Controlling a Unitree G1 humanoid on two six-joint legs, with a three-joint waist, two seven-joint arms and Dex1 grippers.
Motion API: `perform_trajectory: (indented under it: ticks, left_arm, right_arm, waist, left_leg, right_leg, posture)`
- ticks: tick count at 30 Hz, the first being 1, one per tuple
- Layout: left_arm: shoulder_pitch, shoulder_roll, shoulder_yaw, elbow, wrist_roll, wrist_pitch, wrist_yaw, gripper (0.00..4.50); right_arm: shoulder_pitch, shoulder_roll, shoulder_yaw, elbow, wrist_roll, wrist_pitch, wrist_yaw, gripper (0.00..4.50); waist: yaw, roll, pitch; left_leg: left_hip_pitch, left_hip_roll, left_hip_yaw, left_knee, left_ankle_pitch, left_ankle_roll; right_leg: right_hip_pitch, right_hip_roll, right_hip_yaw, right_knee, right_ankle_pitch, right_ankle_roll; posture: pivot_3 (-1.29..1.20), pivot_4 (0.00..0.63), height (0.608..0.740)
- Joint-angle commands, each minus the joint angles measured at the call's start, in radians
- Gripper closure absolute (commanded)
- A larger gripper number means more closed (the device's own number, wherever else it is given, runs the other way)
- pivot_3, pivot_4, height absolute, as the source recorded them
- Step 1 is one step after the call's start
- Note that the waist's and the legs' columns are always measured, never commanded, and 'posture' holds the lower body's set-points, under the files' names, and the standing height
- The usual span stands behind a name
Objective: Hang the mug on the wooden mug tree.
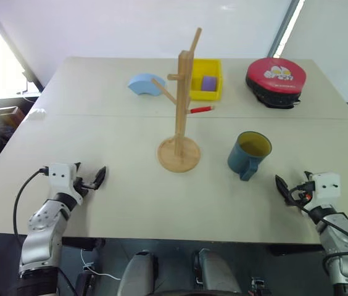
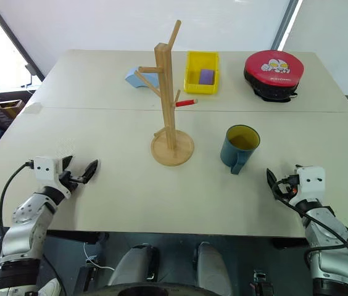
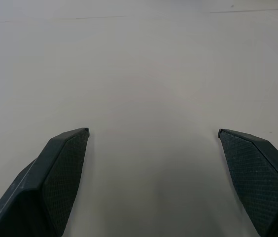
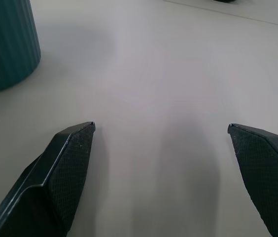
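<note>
**Q:** State the condition of your grippers.

**A:** My left gripper sits over the near left part of the table; its two fingers stand wide apart with only bare tabletop between them. My right gripper sits over the near right part, fingers likewise spread wide, nothing between them. Neither touches any object.

**Q:** Where are the task items relative to those grippers?

**A:** The mug stands upright on the table, ahead of my right gripper and slightly toward my left side, near it but apart. Its handle faces back toward me. The wooden mug tree stands upright on its round base, beyond the mug's left side, roughly midway between my two grippers and farther out than both. Mug and tree are apart; all pegs are bare.

**Q:** What lies beyond the tree?

**A:** A yellow tray holding a purple block, with a pale blue half-disc block to its left. A round red-and-black case sits far ahead of my right gripper.
</note>
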Motion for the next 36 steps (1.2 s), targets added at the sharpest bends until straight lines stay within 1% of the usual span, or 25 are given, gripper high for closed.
perform_trajectory:
  ticks: [1,3,4,7,9,10,12,15,18,20,23,25,32,36]
  left_arm:
    - [-0.007,0.012,-0.059,-0.055,-0.012,-0.024,-0.076,0.00]
    - [-0.014,0.033,-0.097,-0.072,-0.005,-0.023,-0.126,0.00]
    - [-0.019,0.042,-0.111,-0.074,-0.001,-0.022,-0.142,0.00]
    - [-0.035,0.081,-0.161,-0.088,-0.012,-0.015,-0.230,0.00]
    - [-0.049,0.106,-0.216,-0.115,-0.015,-0.013,-0.303,0.00]
    - [-0.053,0.117,-0.253,-0.140,-0.017,-0.015,-0.345,0.00]
    - [-0.057,0.132,-0.305,-0.182,-0.025,-0.012,-0.403,0.00]
    - [-0.052,0.146,-0.359,-0.242,-0.032,-0.010,-0.461,0.00]
    - [-0.049,0.151,-0.381,-0.279,-0.042,-0.004,-0.484,0.00]
    - [-0.051,0.146,-0.389,-0.312,-0.060,0.012,-0.486,0.00]
    - [-0.048,0.145,-0.389,-0.359,-0.087,0.040,-0.487,0.00]
    - [-0.042,0.150,-0.389,-0.383,-0.097,0.053,-0.487,0.00]
    - [-0.028,0.153,-0.393,-0.405,-0.086,0.061,-0.466,0.00]
    - [-0.026,0.144,-0.394,-0.393,-0.075,0.052,-0.448,0.00]
  right_arm:
    - [0.062,0.005,-0.067,-0.094,0.026,0.002,-0.003,0.28]
    - [0.119,0.010,-0.077,-0.148,0.056,0.012,0.025,0.87]
    - [0.136,0.010,-0.077,-0.165,0.064,0.017,0.034,1.36]
    - [0.205,0.008,-0.057,-0.237,0.060,0.012,0.065,3.02]
    - [0.263,-0.003,-0.007,-0.328,0.071,0.017,0.124,4.14]
    - [0.291,-0.012,0.038,-0.389,0.082,0.035,0.159,4.45]
    - [0.312,-0.019,0.108,-0.473,0.075,0.066,0.181,4.45]
    - [0.267,-0.009,0.209,-0.548,0.018,0.111,0.145,4.45]
    - [0.217,0.003,0.269,-0.567,-0.038,0.129,0.109,4.45]
    - [0.158,0.041,0.290,-0.545,-0.081,0.132,0.045,4.45]
    - [0.106,0.098,0.282,-0.493,-0.112,0.120,-0.022,4.45]
    - [0.083,0.128,0.264,-0.456,-0.098,0.118,-0.035,4.45]
    - [0.050,0.159,0.229,-0.387,-0.091,0.098,-0.057,4.45]
    - [0.048,0.179,0.151,-0.355,-0.072,0.079,-0.095,4.45]
  waist:
    - [0.002,0.000,0.000]
    - [0.002,0.000,0.000]
    - [-0.001,0.000,0.000]
    - [-0.004,0.000,0.000]
    - [-0.004,0.001,0.000]
    - [-0.005,0.001,0.000]
    - [-0.005,0.001,0.000]
    - [-0.007,0.001,0.000]
    - [-0.002,0.001,0.000]
    - [0.000,0.000,0.000]
    - [0.000,0.000,0.000]
    - [0.000,0.000,0.000]
    - [-0.002,0.001,0.001]
    - [-0.002,0.001,0.001]
  left_leg:
    - [0.000,0.000,0.000,0.000,0.000,0.000]
    - [0.000,0.000,0.000,0.000,0.000,0.000]
    - [0.000,0.000,0.000,0.000,0.000,0.000]
    - [0.000,0.000,0.000,0.000,0.000,0.000]
    - [0.000,0.000,0.000,0.000,0.000,0.000]
    - [0.001,0.001,0.000,0.000,0.000,0.000]
    - [0.001,0.002,0.000,0.000,0.000,0.000]
    - [0.001,0.002,0.000,0.001,0.000,0.000]
    - [0.000,0.002,0.000,0.002,0.000,0.000]
    - [0.000,0.002,0.000,0.002,0.000,0.000]
    - [0.000,0.001,-0.001,0.002,0.000,0.000]
    - [-0.001,0.001,-0.001,0.002,0.000,0.000]
    - [0.000,0.001,-0.001,0.002,0.000,0.000]
    - [0.000,0.001,-0.001,0.002,0.000,0.000]
  right_leg:
    - [0.000,0.000,0.000,0.000,0.000,0.000]
    - [0.000,0.000,0.000,0.000,0.000,0.000]
    - [0.000,0.000,0.000,0.000,0.000,0.000]
    - [0.000,0.001,0.000,0.000,-0.001,-0.001]
    - [0.000,0.001,0.000,0.000,-0.001,-0.002]
    - [0.000,0.002,0.000,0.001,-0.002,-0.003]
    - [0.000,0.003,0.000,0.001,-0.002,-0.003]
    - [0.000,0.003,0.000,0.001,-0.002,-0.003]
    - [0.000,0.003,0.000,0.001,-0.002,-0.003]
    - [0.000,0.003,0.000,0.001,-0.002,-0.003]
    - [0.000,0.003,0.000,0.000,-0.002,-0.003]
    - [0.000,0.003,0.000,0.000,-0.002,-0.003]
    - [0.000,0.004,0.000,0.001,-0.002,-0.003]
    - [0.000,0.005,0.000,0.001,-0.001,-0.002]
  posture:
    - [0.00,0.150,0.735]
    - [0.00,0.150,0.735]
    - [0.00,0.150,0.735]
    - [0.00,0.150,0.735]
    - [0.00,0.150,0.735]
    - [0.00,0.150,0.735]
    - [0.00,0.150,0.735]
    - [0.00,0.150,0.735]
    - [0.00,0.150,0.735]
    - [0.00,0.150,0.735]
    - [0.00,0.150,0.735]
    - [0.00,0.150,0.735]
    - [0.00,0.150,0.735]
    - [0.00,0.150,0.735]
